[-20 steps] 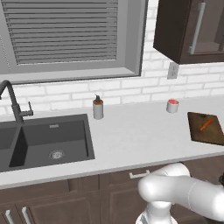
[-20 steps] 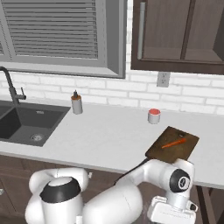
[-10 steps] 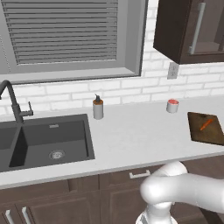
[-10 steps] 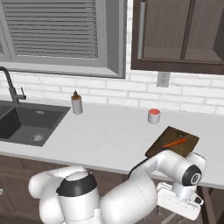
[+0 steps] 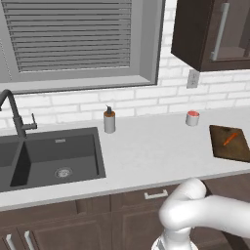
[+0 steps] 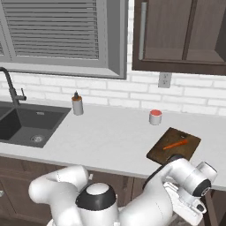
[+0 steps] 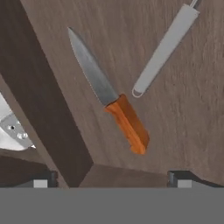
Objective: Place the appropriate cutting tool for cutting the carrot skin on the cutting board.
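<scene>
Inside a wooden drawer (image 7: 183, 109), a knife (image 7: 109, 92) with an orange handle and a pointed steel blade lies flat. Beside it, at the upper right, is a slim grey utensil (image 7: 164, 50) whose head is cut off by the picture's edge. My gripper (image 7: 113, 180) hovers open above the knife's handle end, with nothing between its fingertips (image 7: 46, 179). On the counter, the orange carrot (image 5: 230, 138) (image 6: 175, 144) rests on the dark brown cutting board (image 5: 222, 150) (image 6: 174, 133).
A red-topped cup (image 5: 193, 117) (image 6: 155, 117) stands behind the board. A soap dispenser (image 5: 109, 120) (image 6: 77, 105) is by the wall, right of the dark sink (image 5: 49, 156) (image 6: 22, 126). The drawer's dark side wall (image 7: 48, 109) runs along the knife's left.
The arm's wrist has swung a little to the right, below the counter's front edge. The things on the counter have not moved.
</scene>
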